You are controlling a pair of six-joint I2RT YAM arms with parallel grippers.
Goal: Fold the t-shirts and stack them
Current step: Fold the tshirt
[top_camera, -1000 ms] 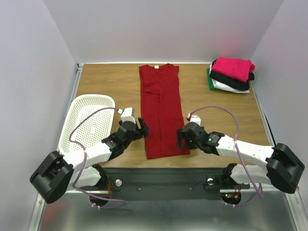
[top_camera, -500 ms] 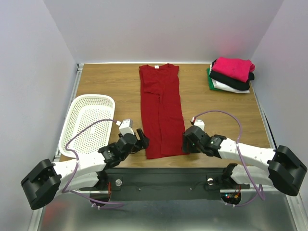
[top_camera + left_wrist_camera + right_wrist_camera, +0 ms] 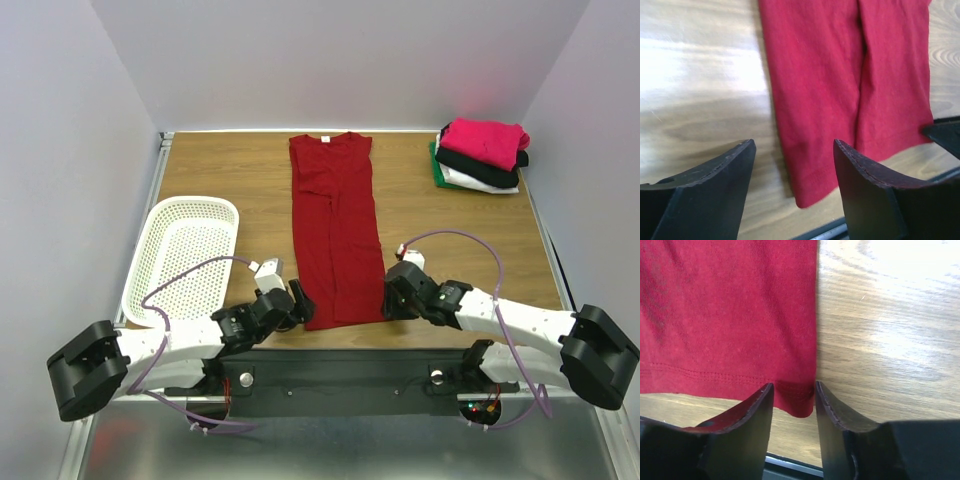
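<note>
- Dark red t-shirt [image 3: 335, 230]: lies flat in the middle of the worktop [image 3: 220, 170], folded into a long narrow strip. Its collar is at the far end and its hem is at the near edge, between the two arms.
- Folded stack, far right corner of the worktop: bright pink t-shirt [image 3: 487, 140] on top, black t-shirt [image 3: 480, 163] under it, then white t-shirt [image 3: 478, 180]. An edge of the green t-shirt [image 3: 434, 160] shows at the left of the pile. The stack is well apart from the red shirt.
- Left gripper [image 3: 794, 145]: down at the near left corner of the hem, jaws spread wide. The corner lies between the fingers and nothing is grasped.
- Right gripper [image 3: 794, 387]: down at the near right corner of the hem, jaws drawn in close on either side of it. The stitched hem corner fills the gap between them. The cloth is not pinched.
- White perforated basket [image 3: 150, 262]: sits on the left side of the worktop, beside the left arm and apart from the red shirt.
</note>
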